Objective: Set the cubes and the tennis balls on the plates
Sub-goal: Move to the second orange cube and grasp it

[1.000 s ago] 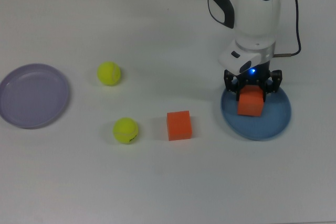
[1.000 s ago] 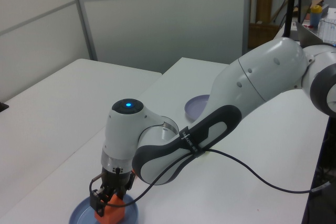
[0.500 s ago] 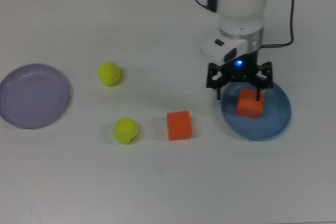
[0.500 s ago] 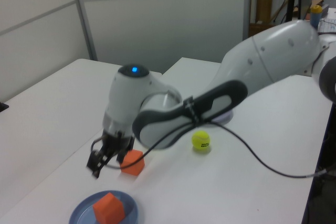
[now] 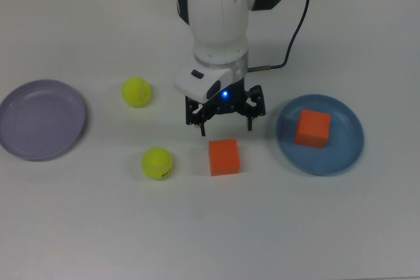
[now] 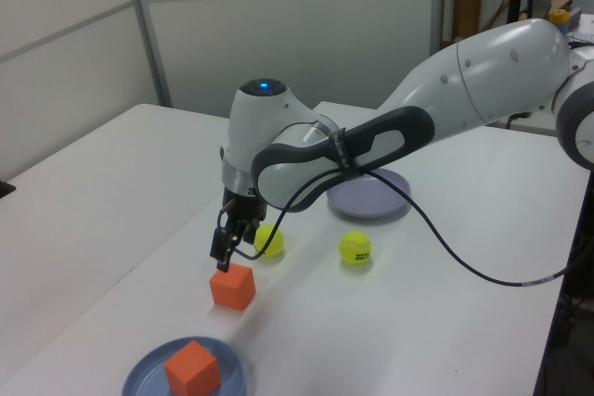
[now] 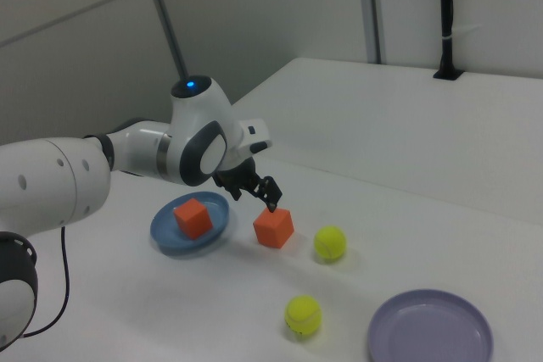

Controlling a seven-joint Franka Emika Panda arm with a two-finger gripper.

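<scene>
My gripper (image 5: 225,126) hangs open and empty well above the table. It sits right behind a loose orange cube (image 5: 224,157) in the top view, above it and not touching. A second orange cube (image 5: 312,128) rests on the blue plate (image 5: 342,150) at the top view's right. Two yellow-green tennis balls (image 5: 136,92) (image 5: 157,162) lie on the table to the top view's left of the gripper. The lavender plate (image 5: 41,119) lies bare at the far left. In the left view the gripper (image 6: 230,246) hovers over the loose cube (image 6: 232,286).
The white arm reaches in from the top view's upper edge, with a black cable (image 5: 295,24) trailing beside it. The white table (image 5: 210,227) stretches wide toward the top view's bottom. In the right view the lavender plate (image 7: 431,336) lies nearest the camera.
The gripper let go of the cube on the blue plate, rose, and swept to the top view's left. It now hovers open behind the loose cube.
</scene>
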